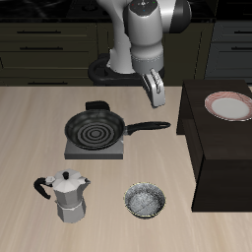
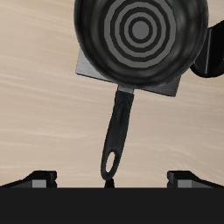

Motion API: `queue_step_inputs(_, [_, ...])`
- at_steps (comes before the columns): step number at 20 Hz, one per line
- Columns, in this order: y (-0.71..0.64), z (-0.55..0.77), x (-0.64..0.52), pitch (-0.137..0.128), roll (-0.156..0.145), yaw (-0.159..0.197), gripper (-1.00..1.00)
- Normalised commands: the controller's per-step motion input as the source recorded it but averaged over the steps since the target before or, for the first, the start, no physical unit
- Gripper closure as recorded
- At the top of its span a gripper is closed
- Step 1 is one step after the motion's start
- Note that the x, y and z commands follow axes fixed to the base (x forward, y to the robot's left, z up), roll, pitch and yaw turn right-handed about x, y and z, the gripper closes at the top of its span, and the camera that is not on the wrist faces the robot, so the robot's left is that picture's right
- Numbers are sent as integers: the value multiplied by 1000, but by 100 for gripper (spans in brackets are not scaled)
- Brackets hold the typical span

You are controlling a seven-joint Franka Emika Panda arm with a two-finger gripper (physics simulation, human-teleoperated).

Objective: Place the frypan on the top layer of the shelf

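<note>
Open tabletop around pan handle (image 1: 148, 126); nothing beside it. Shelf (image 1: 219, 148) top partly taken by plate (image 1: 229, 105).

You have a grey square burner plate (image 1: 95, 148) lying flat on the wooden table (image 1: 30, 118). Nearer the table's front edge stands a silver moka pot (image 1: 67, 195), upright, and beside it sits a small speckled grey bowl (image 1: 145, 201). A red-rimmed white plate (image 1: 230, 105) rests farther back. Dark drawer cabinets (image 1: 44, 44) line the wall behind.

Wooden table (image 1: 30, 118) — burner plate (image 1: 95, 150), moka pot (image 1: 67, 197), bowl (image 1: 145, 201), shelf (image 1: 221, 157)
</note>
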Motion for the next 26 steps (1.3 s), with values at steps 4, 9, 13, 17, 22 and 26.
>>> queue_step_inputs(4, [20, -292, 53, 20, -4, 2, -100])
queue_step_inputs(9, [-26, -216, 39, 39, 5, -38, -100])
queue_step_inputs(13, [22, -91, -19, -36, 0, 18, -100])
queue_step_inputs(17, [25, -128, 25, 2, 14, -13, -100])
queue_step_inputs(22, [-144, -169, 43, 6, -12, -22, -100])
queue_step_inputs(26, [-125, -159, 36, 5, -19, 8, -100])
